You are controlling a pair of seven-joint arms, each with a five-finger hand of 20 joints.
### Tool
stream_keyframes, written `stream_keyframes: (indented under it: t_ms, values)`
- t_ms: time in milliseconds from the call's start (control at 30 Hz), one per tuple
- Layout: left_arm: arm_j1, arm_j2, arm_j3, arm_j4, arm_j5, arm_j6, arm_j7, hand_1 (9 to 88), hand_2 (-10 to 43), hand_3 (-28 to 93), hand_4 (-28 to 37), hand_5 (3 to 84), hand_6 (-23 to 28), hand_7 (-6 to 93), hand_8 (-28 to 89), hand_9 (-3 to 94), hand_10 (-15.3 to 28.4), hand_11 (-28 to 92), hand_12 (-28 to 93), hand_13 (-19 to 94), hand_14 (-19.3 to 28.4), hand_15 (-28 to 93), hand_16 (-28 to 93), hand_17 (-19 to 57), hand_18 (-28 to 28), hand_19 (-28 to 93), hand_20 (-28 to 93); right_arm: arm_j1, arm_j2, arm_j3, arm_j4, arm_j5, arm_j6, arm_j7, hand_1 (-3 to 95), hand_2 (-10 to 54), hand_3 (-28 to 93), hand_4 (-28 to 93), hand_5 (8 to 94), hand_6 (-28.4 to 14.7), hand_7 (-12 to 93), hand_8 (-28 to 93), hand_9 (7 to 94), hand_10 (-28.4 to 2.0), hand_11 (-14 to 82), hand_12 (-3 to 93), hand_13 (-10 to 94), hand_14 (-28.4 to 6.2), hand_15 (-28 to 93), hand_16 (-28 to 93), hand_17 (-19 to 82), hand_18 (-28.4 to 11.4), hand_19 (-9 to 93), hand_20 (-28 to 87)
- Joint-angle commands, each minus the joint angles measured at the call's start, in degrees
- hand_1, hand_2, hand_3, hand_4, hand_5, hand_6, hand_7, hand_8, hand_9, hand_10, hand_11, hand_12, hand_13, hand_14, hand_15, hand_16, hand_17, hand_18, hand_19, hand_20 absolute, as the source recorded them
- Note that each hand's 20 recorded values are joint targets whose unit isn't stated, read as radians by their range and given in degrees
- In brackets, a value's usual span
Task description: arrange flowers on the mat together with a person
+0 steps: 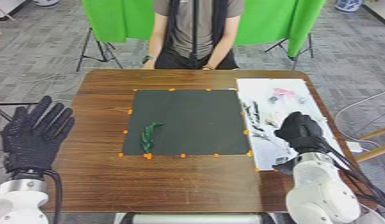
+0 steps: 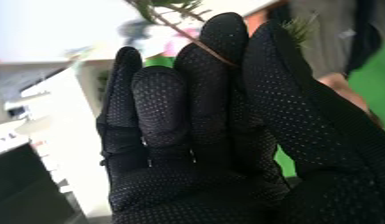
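Sideways is what matters now: the black mat (image 1: 193,120) lies to the left of my right hand (image 1: 301,131), which is over the white sheet (image 1: 258,86) beside the mat's right edge. I have 1 leafy twig (image 2: 183,34) pinched between thumb and fingers in that hand, as I judge from the wrist view; its stem runs aslant across my fingers, not along them, and greenery shows on the far side of the thumb too.

On the mat lies 1 green sprig (image 1: 150,136), in the left part toward my own edge of the table. Its long axis points mostly away from me, with the outer end bending right. Of my 2 hands, the left hand (image 1: 36,135) is nearer to that sprig, but it is spread wide and holds nothing, off to the mat's left. The right is the nearer to the mat's right edge and has the twig, so I take the placing to be its job.

I'd say the arrangement is at an early stage. The next move calls for a leftward carry, then a wrist turn to bring the slanted stem in line with the sprig. Let go mid-turn, and the twig could land crosswise.
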State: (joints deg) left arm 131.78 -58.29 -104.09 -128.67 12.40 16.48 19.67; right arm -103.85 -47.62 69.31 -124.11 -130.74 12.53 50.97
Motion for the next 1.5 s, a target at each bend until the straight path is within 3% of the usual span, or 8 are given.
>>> stream_keyframes:
  t_ms: [33, 400, 900, 933, 1000, 1033, 1100, 1500]
  values:
    - [1.19, 0.87, 1.14, -0.26, -0.72, 1.57, 0.28, 25.4, 14.4, 70, -28.3, 38.8, 7.8, 13.4, -10, 33.8, 16.7, 19, 9, 23, 15.7, 31, -7, -5.6, 13.2, 32, 11, 11.25, -7.45, -10.22, 0.66, 3.17, 4.06, 4.32, 56.6, -9.5, 68, -27, 73.8, -2.1, 41, 2, 71.7, -12.6, 41.2, 55.8, 57, -15.8, 71, 43, 27, -23.7, 74, 30]
    - [-1.99, 2.63, 3.62, 0.52, -0.90, 2.64, -1.28, 25.4, 14.4, 70, -28.3, 38.9, 7.8, 13.5, -10, 34.0, 16.6, 19, 9, 23, 15.6, 32, -8, -5.6, 13.3, 32, 11, 19.75, -17.49, -21.00, 5.49, 1.14, 3.78, 3.66, 57.7, -9.5, 68, -27, 75.0, -2.9, 40, 3, 72.8, -13.6, 41.1, 54.5, 57, -17.1, 71, 42, 27, -25.9, 77, 27]
    - [-10.36, 6.28, 9.86, 3.58, -0.64, 2.69, -5.94, 25.4, 14.4, 70, -28.3, 38.9, 7.7, 13.7, -10, 34.1, 16.6, 19, 9, 24, 15.6, 32, -8, -5.6, 13.3, 33, 11, 23.86, -27.04, -28.73, 17.47, -1.84, 8.54, 2.68, 57.8, -9.5, 68, -28, 74.9, -3.0, 40, 2, 73.3, -13.5, 41.6, 53.7, 57, -17.3, 72, 41, 27, -26.4, 79, 24]
    - [-10.51, 6.36, 10.03, 3.73, -0.62, 2.37, -6.15, 25.4, 14.4, 70, -28.3, 38.9, 7.7, 13.7, -10, 34.1, 16.6, 19, 9, 24, 15.6, 32, -8, -5.6, 13.3, 33, 11, 23.85, -27.61, -28.39, 17.84, -0.85, 7.53, 2.90, 57.8, -9.5, 68, -28, 74.9, -3.0, 40, 2, 73.3, -13.4, 41.6, 53.7, 57, -17.3, 72, 41, 27, -26.4, 79, 24]
    - [-9.54, 5.87, 9.52, 3.37, -0.78, 1.86, -3.96, 25.4, 14.4, 70, -28.3, 39.0, 7.7, 13.6, -10, 34.1, 16.6, 19, 9, 24, 15.6, 32, -8, -5.6, 13.3, 33, 11, 26.16, -28.89, -29.02, 20.19, 0.00, 7.34, 1.88, 57.7, -9.5, 68, -28, 74.5, -3.0, 41, 2, 73.2, -13.2, 41.3, 53.8, 57, -17.2, 72, 41, 27, -26.2, 79, 23]
    - [-9.69, 5.82, 9.57, 3.44, -0.78, 2.39, -5.39, 25.5, 14.4, 70, -28.3, 38.9, 7.7, 13.6, -10, 34.1, 16.6, 19, 9, 24, 15.6, 32, -8, -5.5, 13.3, 33, 11, 25.17, -29.92, -28.21, 20.59, -0.61, 6.33, 2.20, 57.7, -9.5, 68, -28, 74.3, -2.8, 41, 2, 73.2, -13.1, 40.9, 53.8, 57, -17.2, 72, 41, 27, -26.2, 79, 23]
    - [-10.44, 6.04, 10.17, 3.77, -0.89, 2.43, -5.77, 25.4, 14.3, 70, -28.3, 38.9, 7.7, 13.7, -10, 34.1, 16.6, 19, 9, 24, 15.5, 32, -8, -5.5, 13.3, 32, 11, 25.50, -30.30, -28.45, 21.29, -1.15, 6.70, 3.23, 57.8, -9.5, 68, -28, 74.2, -2.8, 41, 1, 73.4, -12.9, 39.9, 53.9, 57, -17.1, 72, 42, 27, -26.1, 79, 23]
    - [-12.23, 6.18, 12.04, 5.21, -1.22, 1.46, -5.99, 25.6, 14.5, 70, -28.3, 39.0, 7.7, 13.7, -10, 34.1, 16.5, 19, 9, 24, 15.5, 32, -8, -5.6, 13.3, 33, 11, 24.05, -33.99, -28.98, 23.86, -2.19, 7.75, 2.01, 57.6, -9.5, 69, -28, 72.7, -2.7, 38, 3, 73.3, -12.6, 34.6, 54.4, 56, -16.7, 70, 44, 27, -26.0, 80, 19]
